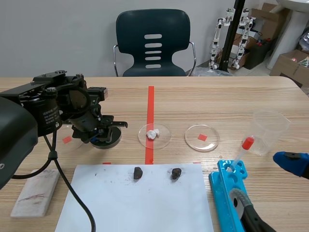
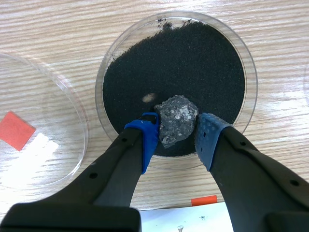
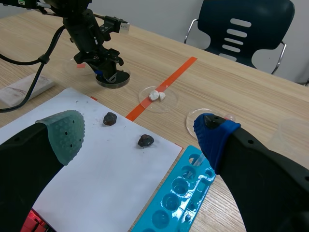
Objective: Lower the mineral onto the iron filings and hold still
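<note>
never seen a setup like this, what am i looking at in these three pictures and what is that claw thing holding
This is a robot with two black arms at a wooden table. The wide picture comes from a camera between the arms. The other two come from a camera on each wrist, looking down past that arm's two fingers.

The left gripper is shut on a grey rock, over a dish of black filings. Whether the rock touches them I cannot tell. The right gripper is open and holds nothing.

Also on the table are a white paper with two dark stones, a dish of white bits, a dish with a red square, a plastic cup and a blue rack.
</note>
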Robot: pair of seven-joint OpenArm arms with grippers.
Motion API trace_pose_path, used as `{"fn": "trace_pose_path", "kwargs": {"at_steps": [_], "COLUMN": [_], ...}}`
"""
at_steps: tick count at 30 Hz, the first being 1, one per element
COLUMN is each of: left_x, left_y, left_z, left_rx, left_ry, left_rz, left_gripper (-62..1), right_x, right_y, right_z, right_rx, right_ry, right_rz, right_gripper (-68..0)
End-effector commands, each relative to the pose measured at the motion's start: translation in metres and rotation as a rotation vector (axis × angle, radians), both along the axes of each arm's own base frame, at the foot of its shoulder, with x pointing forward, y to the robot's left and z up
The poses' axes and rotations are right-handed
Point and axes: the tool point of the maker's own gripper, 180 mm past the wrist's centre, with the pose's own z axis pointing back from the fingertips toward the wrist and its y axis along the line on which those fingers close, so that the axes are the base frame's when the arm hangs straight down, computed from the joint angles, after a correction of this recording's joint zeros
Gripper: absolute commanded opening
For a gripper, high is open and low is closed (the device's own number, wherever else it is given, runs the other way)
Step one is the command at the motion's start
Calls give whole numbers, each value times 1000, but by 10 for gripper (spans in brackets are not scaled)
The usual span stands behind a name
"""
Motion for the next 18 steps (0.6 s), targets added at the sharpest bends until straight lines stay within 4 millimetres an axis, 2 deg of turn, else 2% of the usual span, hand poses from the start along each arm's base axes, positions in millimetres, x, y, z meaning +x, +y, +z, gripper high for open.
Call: {"fn": "trace_pose_path", "kwargs": {"at_steps": [1,18], "left_x": [11,11], "left_y": [-2,-1], "left_z": [11,11], "left_rx": [-8,1], "left_ry": [-30,-31], "left_rz": [2,8], "left_gripper": [-556,-556], "right_x": [3,3], "right_y": [-1,-1], "right_z": [6,6], "right_rx": [9,9], "right_ry": [-25,-25], "right_rz": [-7,-7], "right_gripper": [-201,-201]}}
